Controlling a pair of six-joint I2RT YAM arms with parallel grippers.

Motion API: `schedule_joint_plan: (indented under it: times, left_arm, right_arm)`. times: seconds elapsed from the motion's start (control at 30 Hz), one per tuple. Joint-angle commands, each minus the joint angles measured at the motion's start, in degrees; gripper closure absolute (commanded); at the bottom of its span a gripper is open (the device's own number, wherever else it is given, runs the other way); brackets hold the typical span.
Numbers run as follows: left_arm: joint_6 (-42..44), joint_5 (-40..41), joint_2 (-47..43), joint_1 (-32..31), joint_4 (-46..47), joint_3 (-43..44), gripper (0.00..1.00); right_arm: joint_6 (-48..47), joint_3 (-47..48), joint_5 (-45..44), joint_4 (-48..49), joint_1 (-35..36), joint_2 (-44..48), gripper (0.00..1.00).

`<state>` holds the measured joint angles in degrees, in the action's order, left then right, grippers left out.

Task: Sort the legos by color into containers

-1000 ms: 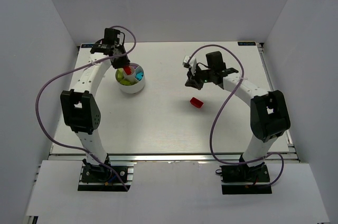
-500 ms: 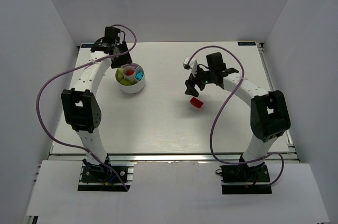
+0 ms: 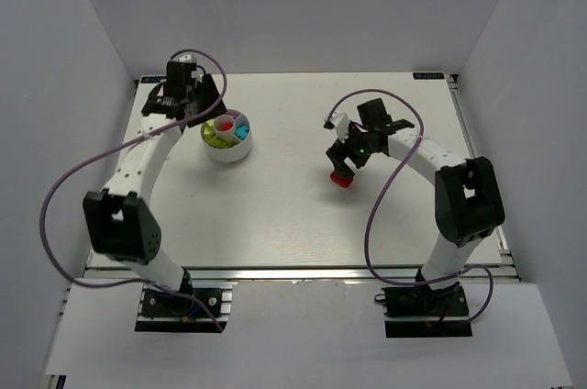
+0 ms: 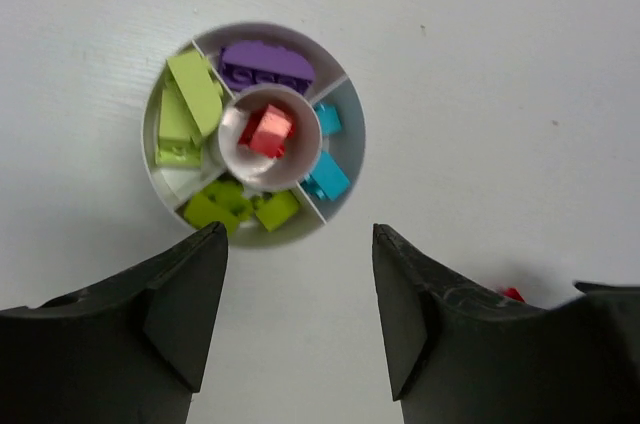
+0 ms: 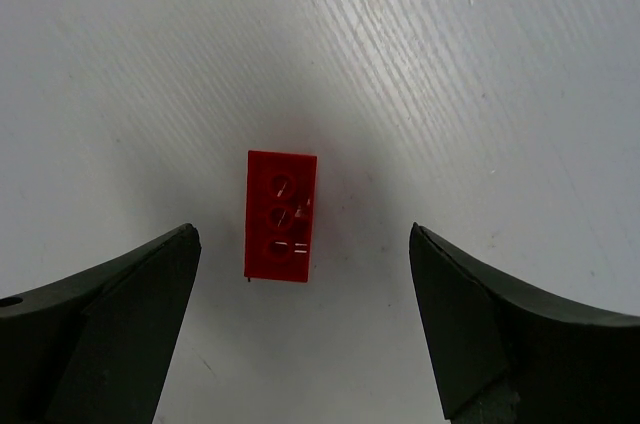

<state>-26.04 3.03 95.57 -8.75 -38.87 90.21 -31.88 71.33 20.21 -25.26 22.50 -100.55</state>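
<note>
Faintly, perhaps lettering on red lego (image 5: 281, 215), unreadable.

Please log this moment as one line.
left gripper: open, empty, near dish | right gripper: open over loose red lego | hub: sorted red legos

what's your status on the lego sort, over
Left fingers open, empty, above dish. Right fingers open over red lego on table. Nothing in the way.

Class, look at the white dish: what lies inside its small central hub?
Red legos lie in the central hub of the white dish. They cover part of the hub's floor, so anything beneath them cannot be seen.
</note>
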Motion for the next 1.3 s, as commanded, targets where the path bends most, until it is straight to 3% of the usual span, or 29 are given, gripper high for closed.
schedule_joint_plan:
  times: [0.0, 0.23, 0.5, 0.73, 0.77, 0.87, 0.97, 1.07, 1.27]
  left_arm:
    - [-5.23, -5.55, -11.26, -0.12, 8.98, -8.80, 0.30]
    - [-13.15, -10.58, -22.78, -0.12, 17.85, -29.19, 0.30]
    - [-16.85, -12.25, -29.29, -0.12, 22.26, -37.56, 0.30]
    - [-21.84, -15.94, -31.14, -0.21, 29.09, -42.83, 0.30]
    - [-22.55, -18.12, -31.06, -0.21, 30.51, -43.71, 0.30]
    - [-25.81, -22.26, -30.36, -0.56, 37.36, -47.14, 0.30]
    - [-27.57, -26.57, -27.99, -2.75, 43.08, -48.73, 0.30]
    - [-27.13, -28.95, -24.31, -6.35, 45.28, -47.33, 0.30]
    - [-27.48, -31.33, -18.67, -11.81, 49.50, -44.69, 0.30]
  right_arm:
    - [2.78, -1.80, -2.80, -3.14, 0.17, 0.27, 0.11]
    - [2.61, -4.53, -6.05, -0.94, 1.14, -1.40, 0.16]
    - [3.75, -6.55, -10.01, 4.60, 3.51, -3.59, 0.28]
    - [2.61, -8.40, -10.63, 7.24, 3.69, -2.37, 0.68]
    - [1.74, -8.92, -9.41, 7.24, 3.69, -1.15, 0.76]
    - [-1.15, -9.72, -4.16, 7.94, 3.69, 2.71, 0.89]
    - [-5.81, -9.37, 5.52, 5.75, 3.78, 6.84, 0.96]
    - [-8.37, -8.49, 12.39, 6.27, 4.48, 9.06, 1.00]
    - [-5.65, -1.64, 16.35, 5.75, 8.52, 6.69, 1.00]
